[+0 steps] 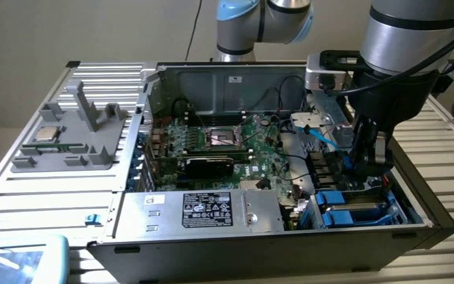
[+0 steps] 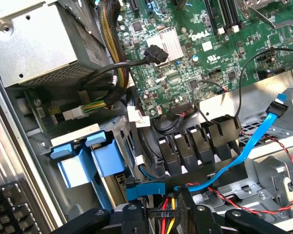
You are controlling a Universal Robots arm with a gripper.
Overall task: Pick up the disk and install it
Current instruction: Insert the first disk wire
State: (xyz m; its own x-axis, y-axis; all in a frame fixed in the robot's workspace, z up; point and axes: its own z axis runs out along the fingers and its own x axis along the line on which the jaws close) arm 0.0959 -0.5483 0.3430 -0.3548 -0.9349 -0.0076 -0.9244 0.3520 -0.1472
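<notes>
Gripper (image 1: 366, 168) is down inside the computer case (image 1: 250, 251), right of centre in the exterior view. Cannot tell whether it is pinching anything or standing free. Disk (image 1: 352, 214) looks to be the blue-framed unit in the bay at lower right, just below the gripper.

Risks: blue flat cable (image 1: 321, 135) loops close beside the arm. Twisted red-black wires (image 2: 266, 200) and a red-yellow wire bundle (image 2: 168, 224) crowd the gripper. Any of them could snag or get tugged off its plug. A skewed disk would likely jam in the bay; a slip could knock the circuit board (image 1: 227, 139).

Materials: disk frame is smooth glossy blue plastic, boxy tabs. Case is thin bent grey sheet metal. Board is flat, green, studded with small parts. Cables are limp and rubbery.
</notes>
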